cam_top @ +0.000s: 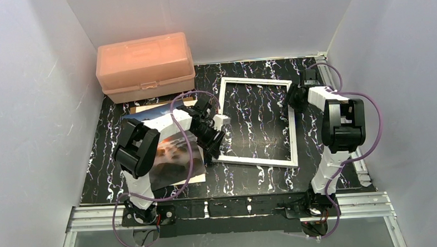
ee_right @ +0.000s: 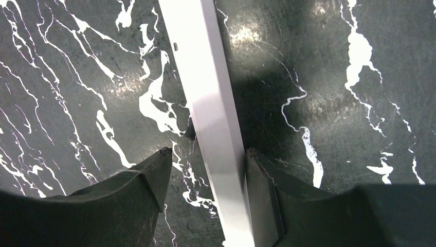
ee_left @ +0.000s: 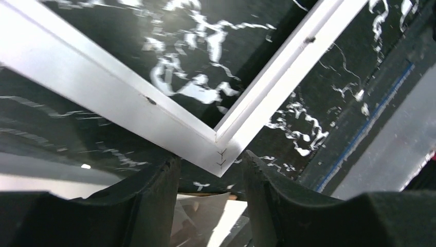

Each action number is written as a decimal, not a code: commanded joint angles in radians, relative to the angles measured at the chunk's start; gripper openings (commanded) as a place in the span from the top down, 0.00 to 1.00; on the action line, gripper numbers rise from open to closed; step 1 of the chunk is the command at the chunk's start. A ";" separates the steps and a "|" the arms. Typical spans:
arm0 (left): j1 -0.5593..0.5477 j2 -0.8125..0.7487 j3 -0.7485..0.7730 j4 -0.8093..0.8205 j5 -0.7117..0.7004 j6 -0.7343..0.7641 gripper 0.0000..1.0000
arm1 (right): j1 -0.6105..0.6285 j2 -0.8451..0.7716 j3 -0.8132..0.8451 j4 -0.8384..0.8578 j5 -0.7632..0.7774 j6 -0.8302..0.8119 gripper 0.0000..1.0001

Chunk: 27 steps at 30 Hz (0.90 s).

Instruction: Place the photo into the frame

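Note:
The white frame (cam_top: pixel 290 126) lies flat on the black marbled table. My left gripper (cam_top: pixel 216 148) is open at its near-left corner. In the left wrist view that corner (ee_left: pixel 154 98) points into the gap between my open fingers (ee_left: pixel 208 159). The photo (cam_top: pixel 173 156), sunset side up, lies left of the frame, partly under my left arm. Its glossy edge (ee_left: pixel 200 221) shows below the left fingers. My right gripper (cam_top: pixel 291 101) is open astride the frame's right rail (ee_right: pixel 205 92). The rail touches the right finger (ee_right: pixel 259 190) and stands apart from the left one.
A salmon-pink plastic box (cam_top: pixel 145 65) stands at the back left. A thin brown board edge (ee_left: pixel 205 196) shows under the photo. White walls close in the table on three sides. An aluminium rail (cam_top: pixel 236 209) runs along the near edge.

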 commanded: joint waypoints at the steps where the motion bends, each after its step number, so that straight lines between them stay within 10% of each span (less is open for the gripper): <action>1: -0.064 -0.093 -0.046 -0.021 0.125 0.007 0.55 | 0.002 -0.051 -0.084 -0.023 -0.015 0.012 0.39; 8: -0.062 -0.171 -0.062 -0.096 0.069 0.038 0.50 | 0.003 -0.179 -0.275 -0.020 0.050 0.055 0.41; 13: -0.004 -0.287 0.051 -0.277 0.023 0.077 0.21 | 0.003 -0.328 -0.255 -0.059 0.164 0.051 0.33; 18: 0.279 -0.394 0.261 -0.519 0.062 0.177 0.04 | 0.150 -0.424 -0.090 -0.079 0.180 0.045 0.22; 27: 0.885 -0.341 0.359 -0.768 0.008 0.496 0.03 | 0.804 -0.124 0.233 -0.099 0.242 0.116 0.17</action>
